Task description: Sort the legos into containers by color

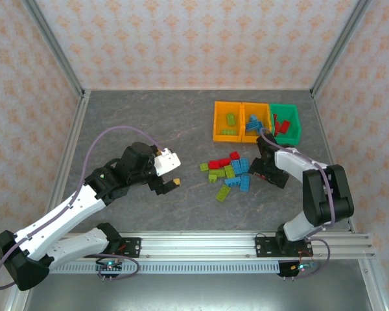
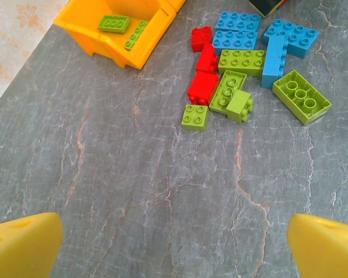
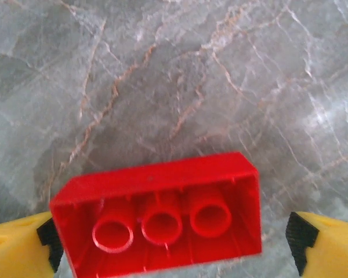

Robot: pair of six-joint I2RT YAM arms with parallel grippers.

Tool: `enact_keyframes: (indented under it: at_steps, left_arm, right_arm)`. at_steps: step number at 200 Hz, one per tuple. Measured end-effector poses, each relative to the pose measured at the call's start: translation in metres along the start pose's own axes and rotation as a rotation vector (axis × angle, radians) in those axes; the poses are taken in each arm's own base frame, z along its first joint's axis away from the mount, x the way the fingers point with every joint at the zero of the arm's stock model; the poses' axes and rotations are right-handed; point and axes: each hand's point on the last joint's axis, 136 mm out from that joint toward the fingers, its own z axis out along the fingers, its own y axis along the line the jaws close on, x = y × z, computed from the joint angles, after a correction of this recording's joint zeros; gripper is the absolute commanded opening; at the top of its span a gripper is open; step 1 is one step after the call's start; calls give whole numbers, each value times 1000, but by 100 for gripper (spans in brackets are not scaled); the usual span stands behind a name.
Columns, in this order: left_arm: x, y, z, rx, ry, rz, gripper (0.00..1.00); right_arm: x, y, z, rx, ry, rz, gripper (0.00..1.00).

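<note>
Overlooking view: bricks (image 1: 227, 173) heaped mid-desk (image 1: 149, 116); three bins (image 1: 256, 121) at one o'clock; right pincer (image 1: 268, 172) at the heap's three o'clock edge.
Left wrist: left pincer (image 2: 174, 246) spread wide, empty; heap at one o'clock.
Right wrist: pincer spread; upturned red brick (image 3: 162, 220) sits between its tips, close against the nine o'clock pad (image 3: 23, 243), with a gap at three.
Risk: an off-centre squeeze may shove or tip it, dropping it short of the green bin (image 1: 286, 123).

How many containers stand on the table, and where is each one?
3, in one row at the far right of the table: left orange bin holding lime bricks, middle orange bin holding blue bricks, right green bin holding red bricks. None seems hidden.
</note>
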Motion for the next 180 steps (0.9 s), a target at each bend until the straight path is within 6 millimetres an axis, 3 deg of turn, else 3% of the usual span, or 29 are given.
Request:
enact_keyframes:
  at_steps: [40, 70, 94, 121, 149, 163, 180]
  left_arm:
    - [0, 0, 0, 0, 0, 0, 100]
    - [0, 0, 0, 0, 0, 0, 100]
    - [0, 0, 0, -1, 0, 0, 100]
    - [0, 0, 0, 0, 0, 0, 100]
    - [0, 0, 0, 0, 0, 0, 100]
    - [0, 0, 0, 0, -1, 0, 100]
    - [0, 0, -1, -1, -3, 0, 100]
  right_arm:
    - [-7, 10, 2, -33, -21, 3, 66]
    - [-9, 7, -5, -45, -58, 17, 62]
    - [-23, 6, -35, -124, -159, 68, 59]
    - [-66, -2, -78, -206, -308, 178, 58]
    - [-137, -4, -112, -226, -420, 265, 58]
    - [-174, -1, -118, -228, -451, 296, 58]
    - [-213, 3, -109, -216, -457, 322, 58]
